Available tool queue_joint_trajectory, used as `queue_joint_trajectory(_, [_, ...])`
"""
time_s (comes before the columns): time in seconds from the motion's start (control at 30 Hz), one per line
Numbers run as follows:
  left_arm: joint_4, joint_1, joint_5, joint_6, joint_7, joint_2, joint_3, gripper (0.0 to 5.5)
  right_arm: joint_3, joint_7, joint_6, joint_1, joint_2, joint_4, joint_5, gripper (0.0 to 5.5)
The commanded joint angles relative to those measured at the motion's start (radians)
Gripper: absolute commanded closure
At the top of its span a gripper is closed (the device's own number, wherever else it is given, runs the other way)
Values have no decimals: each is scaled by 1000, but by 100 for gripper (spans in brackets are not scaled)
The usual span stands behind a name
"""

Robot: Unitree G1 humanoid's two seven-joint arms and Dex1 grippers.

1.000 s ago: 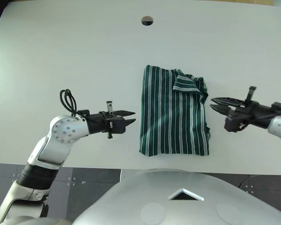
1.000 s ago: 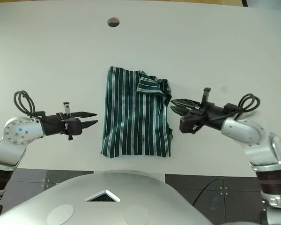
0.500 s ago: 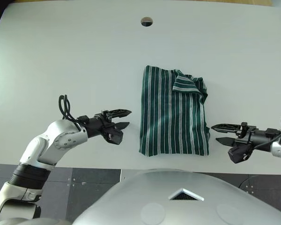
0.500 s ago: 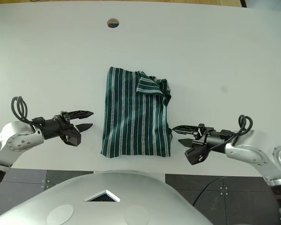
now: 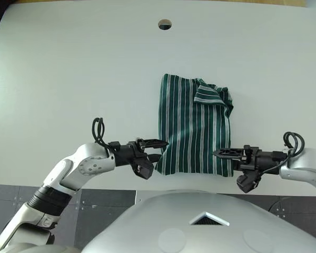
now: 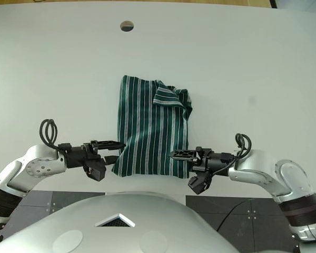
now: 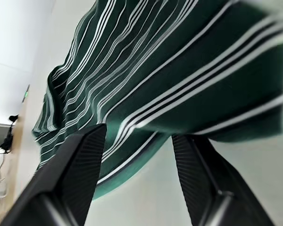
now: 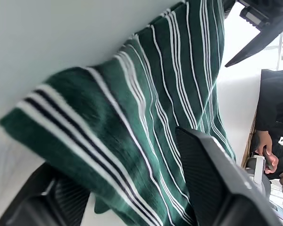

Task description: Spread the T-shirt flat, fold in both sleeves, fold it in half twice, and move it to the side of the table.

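My left gripper [image 5: 157, 149] sits low at the near left corner of the folded T-shirt [image 5: 195, 126], fingers apart at its edge. The striped shirt lies by the front edge of the pale table [image 5: 68, 79], with a round hole [image 5: 164, 24] far behind it. My right gripper [image 5: 221, 158] meets the near right corner, fingers spread with cloth between them.

No readable text or labels, as far as visible.

- The T-shirt [image 5: 195, 126] lies on the table [image 5: 68, 79], between the left gripper [image 5: 161, 149] and the right gripper [image 5: 222, 157].
- Each gripper sits at one near corner of it.
- A hole [image 5: 164, 24] in the table lies well beyond both.
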Motion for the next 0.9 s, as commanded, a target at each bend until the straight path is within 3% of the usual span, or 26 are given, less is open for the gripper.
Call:
queue_joint_trajectory(0.03, [-2, 8, -31, 36, -58, 30, -6, 295, 37, 24, 23, 11, 1, 37, -43, 348])
queue_joint_trajectory(0.27, [32, -9, -51, 46, -78, 4, -25, 295, 63, 29, 38, -5, 2, 54, -19, 476])
queue_joint_trajectory(0.37, [49, -24, -63, 44, -83, -18, -46, 348, 70, 29, 46, -10, 0, 62, -9, 528])
queue_joint_trajectory(0.73, [71, -32, -97, 32, -103, -37, -80, 512, 93, 62, 113, -8, -1, 70, 95, 531])
queue_joint_trajectory(0.77, [63, -28, -106, 38, -114, -23, -75, 536, 99, 86, 140, 5, -10, 53, 153, 531])
queue_joint_trajectory(0.9, [9, -15, -234, 105, -196, 54, -36, 540, 119, 199, 309, 53, -43, -97, 471, 531])
